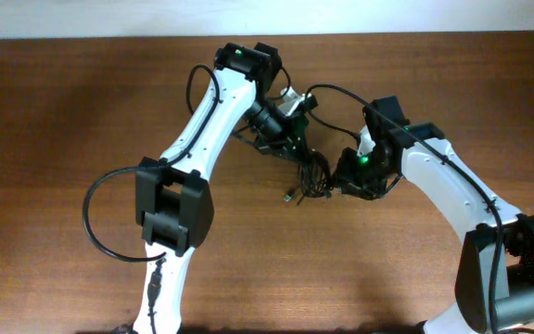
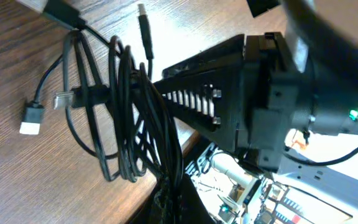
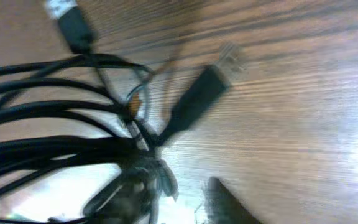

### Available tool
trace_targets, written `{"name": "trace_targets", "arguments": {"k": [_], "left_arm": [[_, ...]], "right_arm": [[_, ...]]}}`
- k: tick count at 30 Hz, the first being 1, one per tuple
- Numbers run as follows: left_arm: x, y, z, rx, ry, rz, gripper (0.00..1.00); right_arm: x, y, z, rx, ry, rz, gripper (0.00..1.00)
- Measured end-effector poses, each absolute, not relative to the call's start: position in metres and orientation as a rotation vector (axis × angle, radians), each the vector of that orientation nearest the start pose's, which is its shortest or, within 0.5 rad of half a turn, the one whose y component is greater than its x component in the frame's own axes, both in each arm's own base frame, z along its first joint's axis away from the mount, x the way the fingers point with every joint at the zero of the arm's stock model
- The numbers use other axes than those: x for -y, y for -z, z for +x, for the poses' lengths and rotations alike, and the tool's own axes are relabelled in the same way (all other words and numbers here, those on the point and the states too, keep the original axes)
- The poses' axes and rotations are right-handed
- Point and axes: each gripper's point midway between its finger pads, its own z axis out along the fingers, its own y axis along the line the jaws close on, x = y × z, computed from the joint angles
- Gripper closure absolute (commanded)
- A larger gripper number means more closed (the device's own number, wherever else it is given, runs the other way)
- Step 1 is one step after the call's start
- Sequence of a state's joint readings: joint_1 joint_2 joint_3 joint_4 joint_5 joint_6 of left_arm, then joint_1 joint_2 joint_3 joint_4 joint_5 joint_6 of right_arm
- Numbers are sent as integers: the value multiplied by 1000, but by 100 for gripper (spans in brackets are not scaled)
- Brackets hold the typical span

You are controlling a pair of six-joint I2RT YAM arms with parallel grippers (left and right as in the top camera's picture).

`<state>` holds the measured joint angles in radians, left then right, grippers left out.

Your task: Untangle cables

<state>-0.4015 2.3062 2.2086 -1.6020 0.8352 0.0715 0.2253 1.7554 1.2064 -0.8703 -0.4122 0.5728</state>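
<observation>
**Overhead view.** The cables (image 1: 315,174) hang as one knotted bundle above the brown wooden surface (image 1: 63,139), near its middle and between the two arms. The bundle's long axis runs roughly from the far edge toward the arm bases. One loose end trails off to the near left and finishes in a small silvery tip (image 1: 288,197). The left fingers (image 1: 295,146) hold the far end of the bundle, and the right fingers (image 1: 339,181) meet its right side.

**Left wrist view.** Several black loops lie side by side with their long axes roughly parallel. Their strands converge at the bottom edge, where the left fingers are pressed together on them. The free ends fan outward: a flat silvery plug (image 2: 31,121) hangs above the wood pointing lower left, and a slim plug (image 2: 143,15) points toward the top edge. The right fingers, black with a pale ribbed face, enter the loops tip-first from the right. They stand partly apart.

**Right wrist view (blurred).** The strands run almost horizontally in from the left edge and gather in a knot near the bottom middle. A black plug (image 3: 197,96) slants up to the right, its tip smeared. A second plug (image 3: 73,25) at the top left points upward
</observation>
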Motion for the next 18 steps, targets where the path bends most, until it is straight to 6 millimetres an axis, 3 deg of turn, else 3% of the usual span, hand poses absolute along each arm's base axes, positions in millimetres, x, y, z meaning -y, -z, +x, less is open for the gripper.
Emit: {"name": "trace_targets", "arguments": {"k": [2, 6, 12, 16, 18], "left_arm": [[280, -158, 341, -3042, 1344, 636, 100], [276, -157, 347, -3023, 1333, 638, 100], [256, -135, 356, -3217, 1006, 373, 100], [276, -157, 344, -3086, 1323, 551, 100], [282, -161, 347, -3004, 1381, 628, 100]], "right_arm": [[-139, -65, 320, -3050, -654, 508, 3], [-133, -58, 318, -3063, -613, 515, 1], [-134, -56, 319, -3064, -615, 519, 1], [-135, -56, 318, -3070, -633, 519, 1], [-137, -57, 315, -3080, -648, 514, 1]]}}
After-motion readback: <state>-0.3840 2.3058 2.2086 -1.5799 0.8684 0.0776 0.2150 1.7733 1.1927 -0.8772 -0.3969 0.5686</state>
